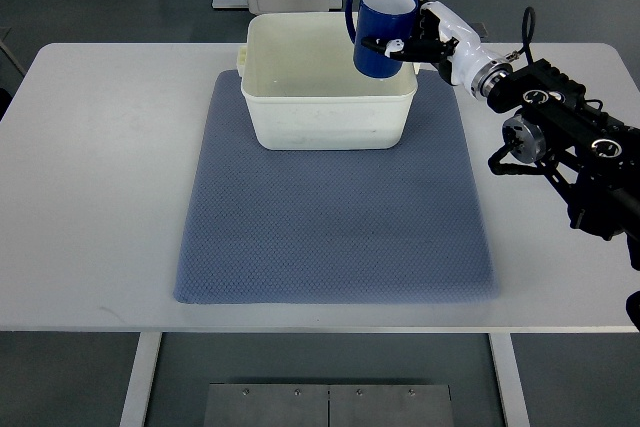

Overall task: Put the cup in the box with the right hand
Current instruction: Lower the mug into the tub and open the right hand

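Saw one white table (90, 197), filling most of the frame, its legs cut off at the bottom edge. On it lay one blue-grey mat (330, 227), reaching from the centre toward 6 o'clock. Toward 12 o'clock on the mat stood one cream plastic box (330, 122), open-topped, nothing visible inside; its far left rim carried a small tab, hard to make out. From 3 o'clock came one black arm (570, 137), cut off by the right edge, lower links running out of the picture. At its end, one white right hand (425, 42), fingers closed around the side of one dark blue cup (383, 32). Cup held roughly upright, white inside, handle pointing toward 10 o'clock, over the box's far right corner at about 1 o'clock from the box's centre; could not tell whether it touched the rim. Fingertips partly hidden behind the cup wall. Beyond the table at 12 o'clock, white furniture bases, cropped and indistinct.
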